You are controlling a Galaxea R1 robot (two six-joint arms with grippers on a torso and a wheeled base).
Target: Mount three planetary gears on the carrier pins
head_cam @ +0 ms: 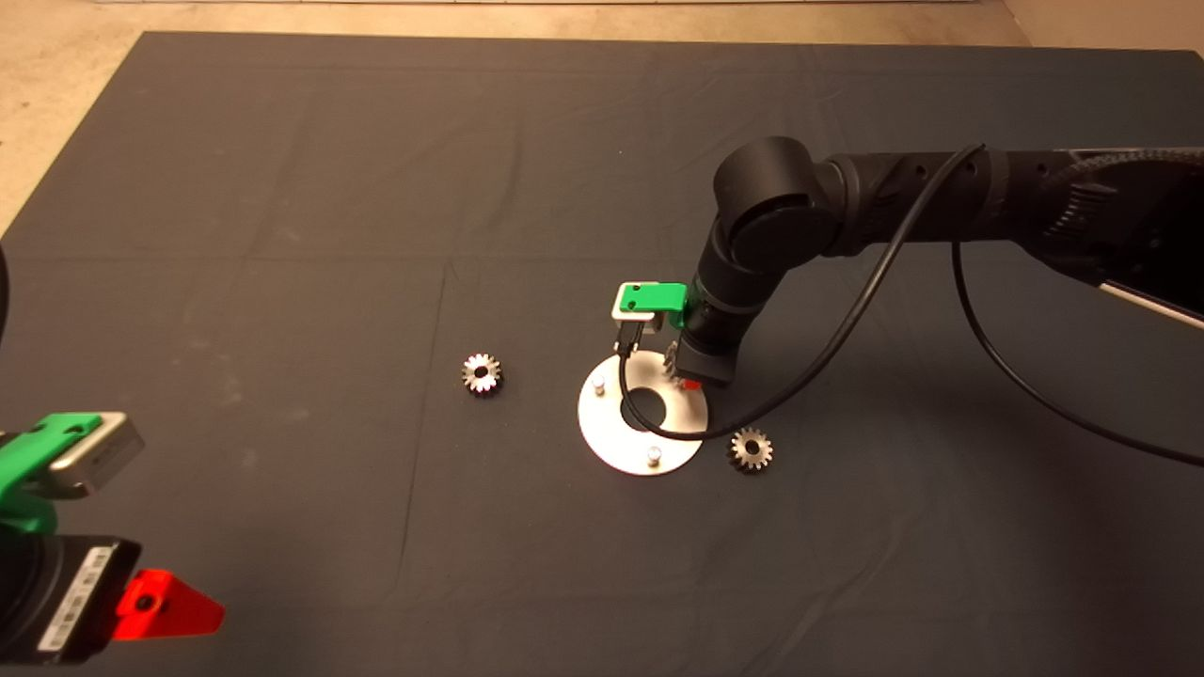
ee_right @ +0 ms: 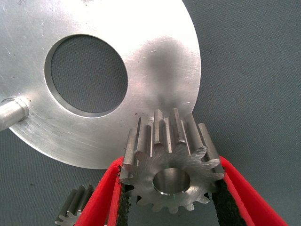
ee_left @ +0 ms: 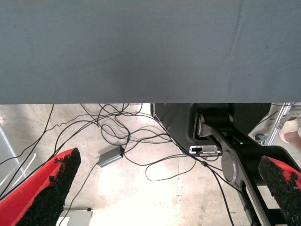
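- Right gripper (ee_right: 171, 188): reaching in from the mat's right edge, poised over the disc (head_cam: 602, 437) near the middle of the mat (head_cam: 282, 188), above the disc's rim on the right side.
- Right fingers (ee_right: 242, 193): closed on one gear (ee_right: 170, 162), pads pressing its teeth from both sides, bore facing the wrist camera.
- Held gear: above the disc, not on any pin.
- Two pins visible from above, both bare: one (head_cam: 598, 383) near the disc's left rim, one (head_cam: 654, 456) near its front rim. Third pin hidden under the gripper.
- Second gear (head_cam: 482, 373): flat on the mat, left of the disc, well apart.
- Third gear (head_cam: 751, 449): flat on the mat, just beside the disc's right front rim.
- Left gripper (ee_left: 164, 188): parked at the mat's front left corner, fingers (ee_left: 47, 188) spread wide, holding nothing; cables and floor in its wrist view.
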